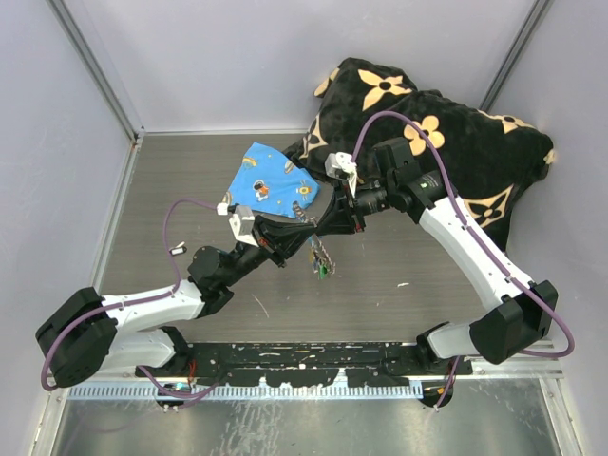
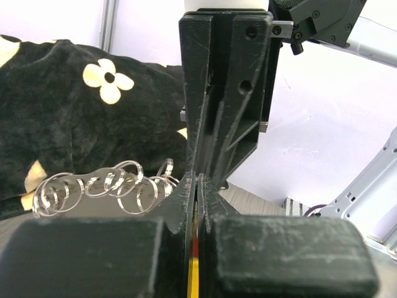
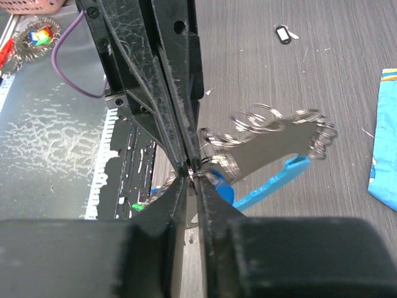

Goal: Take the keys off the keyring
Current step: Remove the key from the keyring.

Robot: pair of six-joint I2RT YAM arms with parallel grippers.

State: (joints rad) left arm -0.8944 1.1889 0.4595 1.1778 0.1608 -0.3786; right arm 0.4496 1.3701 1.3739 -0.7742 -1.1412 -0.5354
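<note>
**A:** Where is there room to move on the table (image 1: 190,180)?

**B:** Seen from above, bare wood lies open from 9 to 10 o'clock of the meeting point, out to the left wall. More runs from 4 to 6 o'clock, down to the black rail (image 1: 304,356) at the near edge. A black flowered cushion (image 1: 446,142) fills the corner from 1 to 3 o'clock, under the right arm. A blue printed cloth (image 1: 266,180) lies at 11 o'clock, just beside the fingers.

**A:** And the keyring?

**B:** The keyring (image 3: 273,146) is held up off the table at mid-table, between the two tips. In the right wrist view its long axis runs from the tips out toward 2 o'clock, with coiled wire loops along the upper edge. Its light-blue piece (image 3: 273,181) lies along the lower edge. From above, the keys (image 1: 321,264) trail toward 6 o'clock of the pinch.

**A:** Jaws?

**B:** The left gripper (image 2: 196,181) is pressed tight together at the keyring's end, with loops spilling toward 9 o'clock in its own view. The right gripper (image 3: 190,177) meets it tip to tip, its jaws nipped on a wire loop.
</note>
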